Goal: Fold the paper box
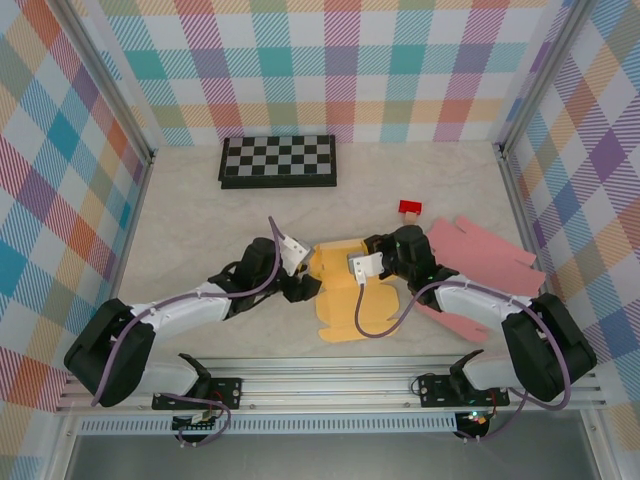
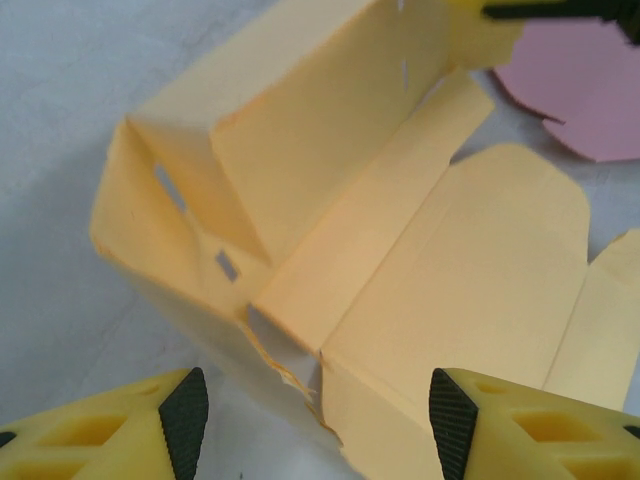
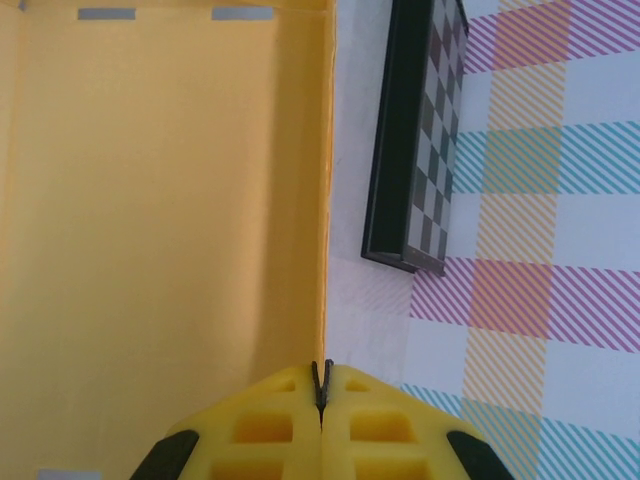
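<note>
Right wrist view, jaws: right gripper [image 3: 322,385] is squeezed fully together, and the edge of an upright yellow panel runs straight into the seam, so I'd call that a pinch on the wall.
Left wrist view, jaws: left gripper [image 2: 318,412] is spread apart, one finger on either side of the box's near corner. That corner is between the pads but I can't see either one touching.
Box state: paper box [image 2: 400,270] is half up. One long wall is standing and a side piece is bent round at the left end. The big rounded flaps lie flat on the near side.
Where it sits: middle of the table [image 1: 200,220], a bit toward the arms, right between the two grippers.
Handling: my guess is feather-light thin card that's stiff along the creases and floppy across the panels. It'll skid if pushed without a hold.
Weak spot: ragged edge [image 2: 275,365] at the near corner looks a bit torn, so go easy there.
Where to grab: I'd pinch a panel edge close to a fold line, not mid-panel, and steer the tabs toward the slots [image 2: 228,265].
Neighbours: pink card sheet [image 1: 480,255] lies just right of the box. The red block [image 1: 409,208] and chessboard [image 1: 278,160] are farther back, well apart.
</note>
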